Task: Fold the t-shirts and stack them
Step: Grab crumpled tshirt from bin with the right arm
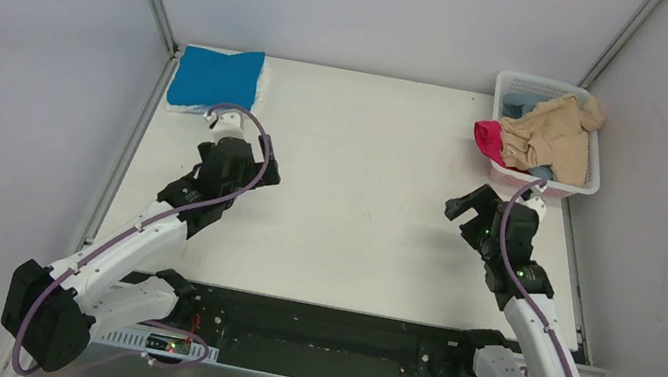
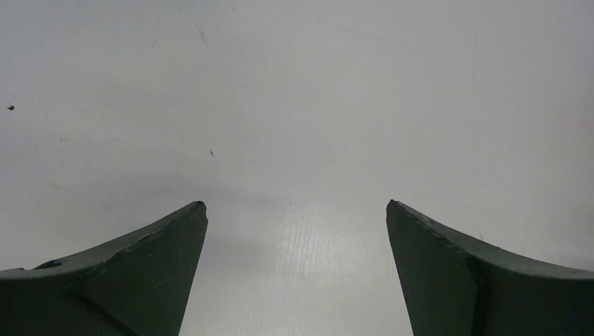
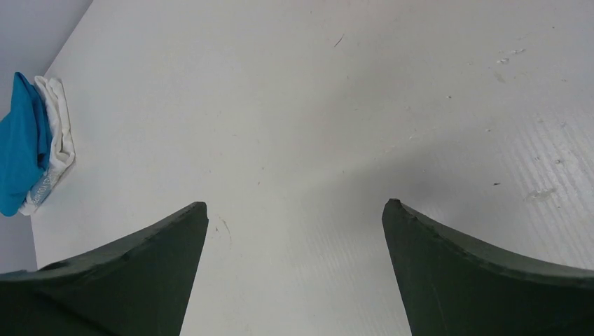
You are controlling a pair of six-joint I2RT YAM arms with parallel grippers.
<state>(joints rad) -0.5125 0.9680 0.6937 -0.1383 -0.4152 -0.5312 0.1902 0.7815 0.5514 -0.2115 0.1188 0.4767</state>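
Found blue shirt [image 1: 216, 77] folded flat at the far corner opposite the basket [image 1: 563, 189], laid on a folded white shirt [image 3: 57, 133] visible from the right wrist; read as the start of the stack, parked far from the basket to keep done work apart from undone. Counted three more in the basket, all crumpled: tan shirt [image 1: 553, 134] heaped on top and spilling over the rim, pink shirt [image 1: 489, 140] hanging over the basket's left wall, grey-blue shirt [image 1: 517, 104] mostly buried at the back. Noted left gripper [image 2: 294, 204] with jaws spread wide, nothing between, only bare table [image 2: 294, 84] beneath; well apart from the basket, on the opposite side. Noted right gripper [image 3: 294, 203] likewise gaping and empty, hovering just in front of the basket's near-left corner, facing away across the table. Judged task roughly two shirts in, three to go. Expect a reach into the basket for the tan shirt first, being topmost; watch for the pink shirt dragging out with it.
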